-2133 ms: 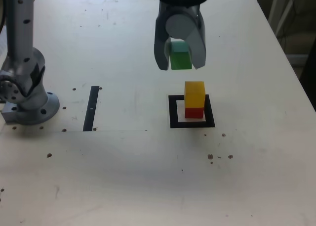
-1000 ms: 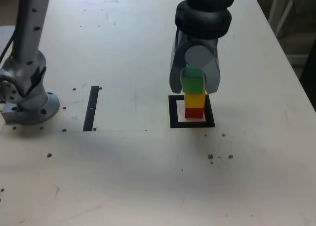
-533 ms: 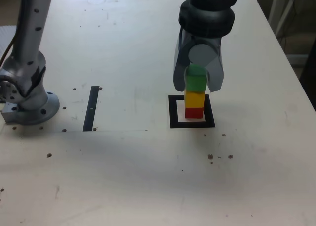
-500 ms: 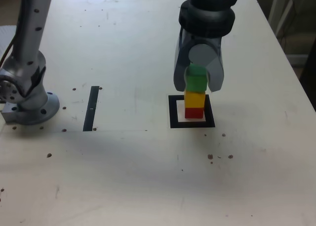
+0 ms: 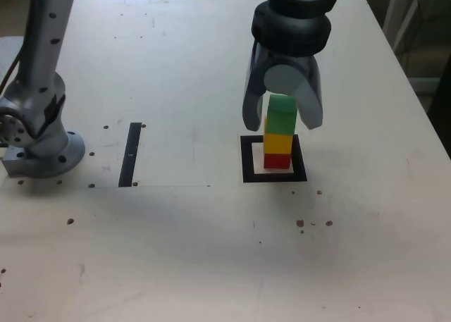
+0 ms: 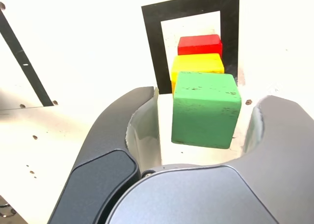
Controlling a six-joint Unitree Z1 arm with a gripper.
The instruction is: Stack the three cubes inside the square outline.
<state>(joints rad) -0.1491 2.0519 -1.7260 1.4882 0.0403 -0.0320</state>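
Around the top of the stack, gripper [image 5: 282, 118] is released: jaws spread, a gap on each side of the green cube [image 6: 206, 110], nothing gripped. Green sits on the yellow cube [image 5: 278, 144], nudged slightly toward the exterior view's right. Yellow rests on the red cube [image 5: 277, 161], the bottom one. Red stands within the square outline [image 5: 248, 177], toward its right side in the exterior view; its far edge looks hard to judge behind the stack. Farther out, well apart on the exterior view's left: black strip [image 5: 130, 156], then the arm's base [image 5: 48, 156]. All on the white table [image 5: 176, 251].
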